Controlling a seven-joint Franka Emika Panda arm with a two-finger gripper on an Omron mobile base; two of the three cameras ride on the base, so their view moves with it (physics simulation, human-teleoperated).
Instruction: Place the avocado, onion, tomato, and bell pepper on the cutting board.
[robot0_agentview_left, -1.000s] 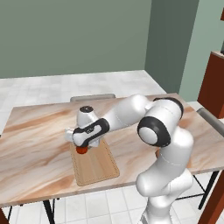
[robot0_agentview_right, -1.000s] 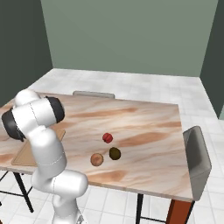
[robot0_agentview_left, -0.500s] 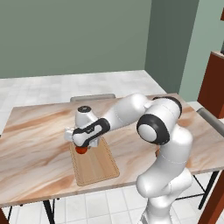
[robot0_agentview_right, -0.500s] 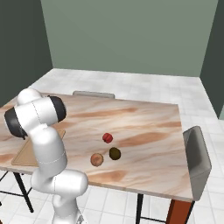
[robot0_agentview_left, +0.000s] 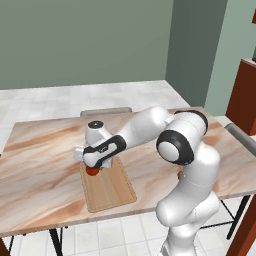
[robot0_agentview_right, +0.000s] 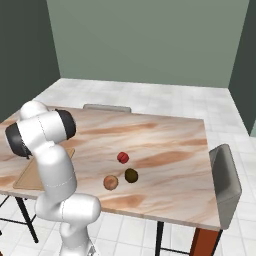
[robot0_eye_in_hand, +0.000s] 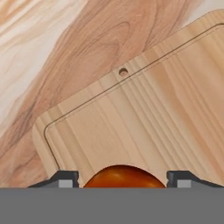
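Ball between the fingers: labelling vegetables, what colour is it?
Orange-red ball; hand view shows it best, over the cutting board.

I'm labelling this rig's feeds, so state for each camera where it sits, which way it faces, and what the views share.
Left base view: behind-left of the arm, looking down at the cutting board; the arm reaches left over it.
Right base view: behind-right, facing across the table at the onion, avocado and crimson ball; arm at left.
Hand view: on the hand, looking down at the board, orange-red ball between the jaws.
Shared: board.
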